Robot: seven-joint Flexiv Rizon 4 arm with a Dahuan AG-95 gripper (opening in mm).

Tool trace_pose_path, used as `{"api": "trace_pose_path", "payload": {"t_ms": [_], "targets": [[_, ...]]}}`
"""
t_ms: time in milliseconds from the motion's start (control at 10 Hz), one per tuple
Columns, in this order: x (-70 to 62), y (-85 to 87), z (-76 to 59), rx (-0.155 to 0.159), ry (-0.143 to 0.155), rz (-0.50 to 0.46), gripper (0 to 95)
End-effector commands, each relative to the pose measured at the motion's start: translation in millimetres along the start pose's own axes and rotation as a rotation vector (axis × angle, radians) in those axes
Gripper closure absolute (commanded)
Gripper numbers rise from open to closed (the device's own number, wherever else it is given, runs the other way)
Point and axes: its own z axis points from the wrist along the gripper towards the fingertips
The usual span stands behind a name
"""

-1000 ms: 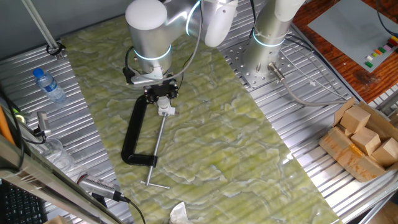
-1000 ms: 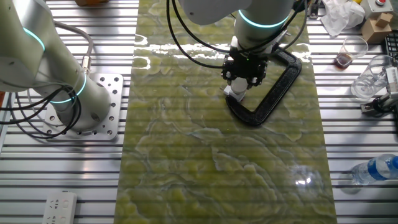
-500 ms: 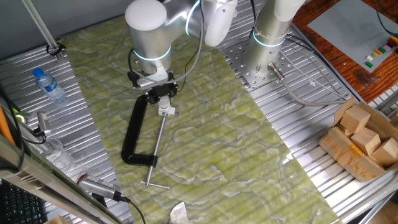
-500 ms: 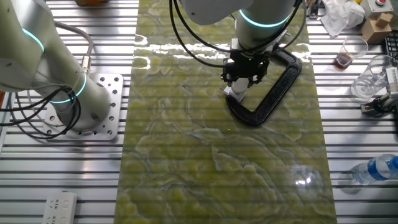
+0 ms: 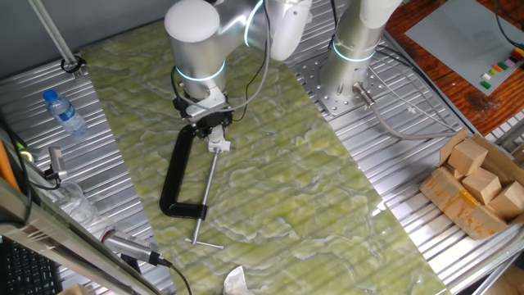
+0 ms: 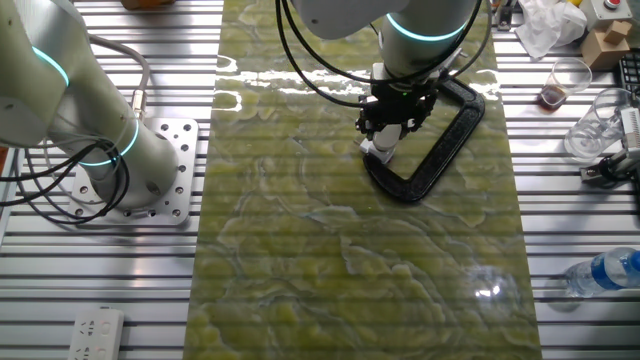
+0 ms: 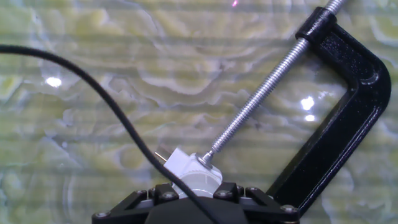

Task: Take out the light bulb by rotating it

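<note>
The light bulb [image 7: 203, 181] shows in the hand view only as a white rounded piece at the bottom edge, between the black fingers [image 7: 151, 198]. It sits on the small white socket piece [image 7: 178, 163], which the black C-clamp [image 7: 348, 124] holds with its screw. My gripper [image 7: 202, 196] appears shut on the bulb. In the fixed views the gripper [image 5: 211, 125] [image 6: 391, 128] stands straight down over the socket [image 5: 218, 146] [image 6: 378, 151] and hides part of the bulb. The clamp [image 5: 174, 176] [image 6: 441, 150] lies flat on the green mat.
A clear bottle with a blue cap [image 5: 64, 112] [image 6: 605, 272] lies off the mat. A second arm's base [image 5: 352, 49] [image 6: 110, 150] stands beside the mat. A box of wooden blocks [image 5: 479, 184] sits at the right. A black cable [image 7: 93, 81] crosses the hand view.
The hand has turned a little about its own axis while staying over the socket. The clamp and socket have not moved.
</note>
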Motion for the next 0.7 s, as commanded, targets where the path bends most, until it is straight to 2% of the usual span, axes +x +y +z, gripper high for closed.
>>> {"api": "trace_pose_path", "payload": {"t_ms": [100, 300, 500, 600, 700], "targets": [[-0.1, 0.3, -0.5, 0.002, 0.001, -0.001, 95.0], [-0.1, 0.2, -0.1, 0.008, 0.0, -0.002, 95.0], [-0.2, 0.2, 0.4, 0.011, -0.005, 0.004, 57.0], [-0.3, 0.1, 0.4, 0.012, -0.007, 0.004, 57.0], [-0.4, 0.1, 0.5, 0.013, -0.009, 0.003, 38.0]]}}
